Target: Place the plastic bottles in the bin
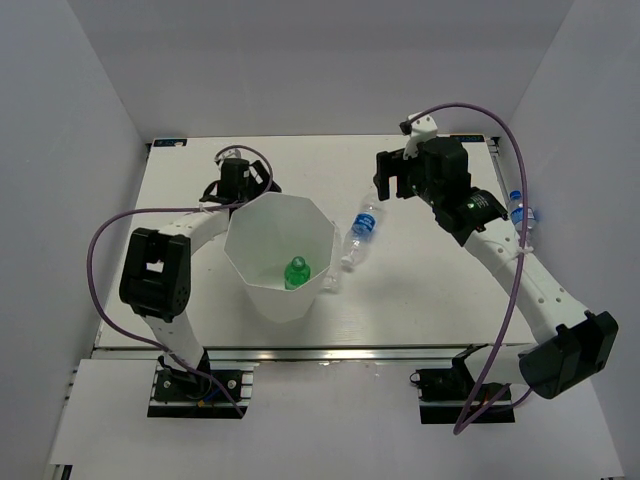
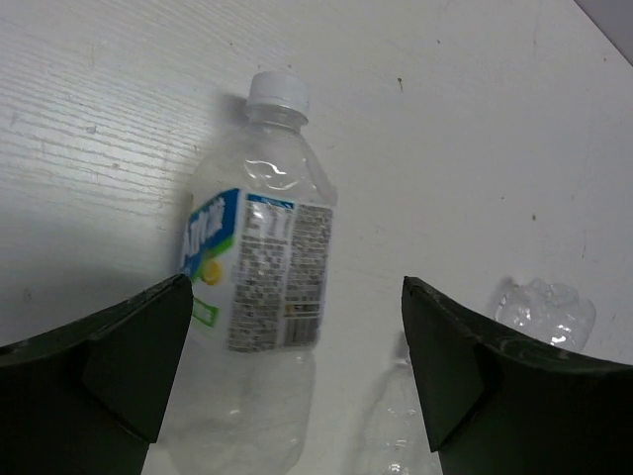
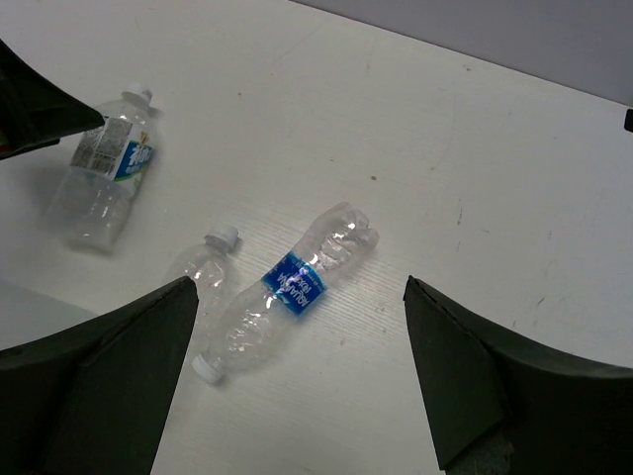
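Observation:
The white bin (image 1: 262, 290) stands at the table's middle left with the green bottle (image 1: 297, 270) inside. A clear bottle with a blue label (image 1: 362, 230) lies just right of the bin; it also shows in the right wrist view (image 3: 292, 287) beside a clear unlabelled bottle (image 3: 203, 269). My right gripper (image 3: 297, 396) hangs open and empty above them (image 1: 390, 180). My left gripper (image 1: 238, 180) is behind the bin, open and empty (image 2: 297, 376), over a clear bottle with a blue-green label and white cap (image 2: 259, 267).
Another blue-labelled bottle (image 1: 520, 212) lies at the table's right edge behind the right arm. A crumpled clear bottle end (image 2: 546, 309) shows right of the left gripper. The blue-green labelled bottle also lies at the upper left of the right wrist view (image 3: 104, 168).

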Controlling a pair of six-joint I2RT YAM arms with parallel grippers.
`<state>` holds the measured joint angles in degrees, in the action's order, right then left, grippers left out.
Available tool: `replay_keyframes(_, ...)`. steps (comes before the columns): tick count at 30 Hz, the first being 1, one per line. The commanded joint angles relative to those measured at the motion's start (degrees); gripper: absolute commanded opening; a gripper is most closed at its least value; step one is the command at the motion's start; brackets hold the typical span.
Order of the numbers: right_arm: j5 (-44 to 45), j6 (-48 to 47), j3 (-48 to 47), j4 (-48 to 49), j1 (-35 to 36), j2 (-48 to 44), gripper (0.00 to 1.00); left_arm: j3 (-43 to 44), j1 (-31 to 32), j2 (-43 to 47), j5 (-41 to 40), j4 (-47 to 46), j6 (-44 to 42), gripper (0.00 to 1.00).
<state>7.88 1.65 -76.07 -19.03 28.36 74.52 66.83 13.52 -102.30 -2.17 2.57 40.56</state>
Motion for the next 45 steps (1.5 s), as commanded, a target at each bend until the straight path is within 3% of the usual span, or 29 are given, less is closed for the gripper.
replay_keyframes(1,-2.3,0.8,-1.0,0.7,-0.7,0.0,0.89,1.1,0.2,3.4,-5.4,0.9,0.9,0.96)
replay_keyframes(15,-3.9,0.5,1.9,2.8,-1.9,1.3,0.89,8.4,0.5,-1.8,-7.8,3.0,-4.2,0.98)
replay_keyframes(19,-5.2,0.2,1.4,3.1,-2.0,3.5,0.89,8.2,0.5,-2.9,-0.5,0.4,-10.9,0.98)
replay_keyframes(21,-5.6,-0.3,1.2,2.9,-2.2,4.3,0.89,7.3,0.5,-4.0,7.6,-2.1,-16.9,0.98)
replay_keyframes(25,-6.2,-1.3,0.0,1.5,-2.6,5.4,0.90,9.2,0.5,-9.1,11.6,-0.9,-23.8,0.98)
replay_keyframes(29,-6.5,-3.1,-0.8,-0.6,-3.0,5.5,0.89,12.6,0.5,-13.4,5.3,1.3,-25.2,0.98)
replay_keyframes(41,-10.2,-0.4,-4.2,-0.9,-3.1,8.8,0.89,17.3,0.5,-20.6,-1.0,5.1,-26.3,0.98)
replay_keyframes(44,-10.7,0.4,-5.1,-1.0,-3.1,9.8,0.89,16.9,0.5,-20.1,-1.6,4.4,-26.3,0.92)
replay_keyframes(45,-11.0,0.5,-5.2,-1.0,-3.1,9.9,0.89,17.0,0.5,-20.0,-1.8,4.3,-26.4,0.85)
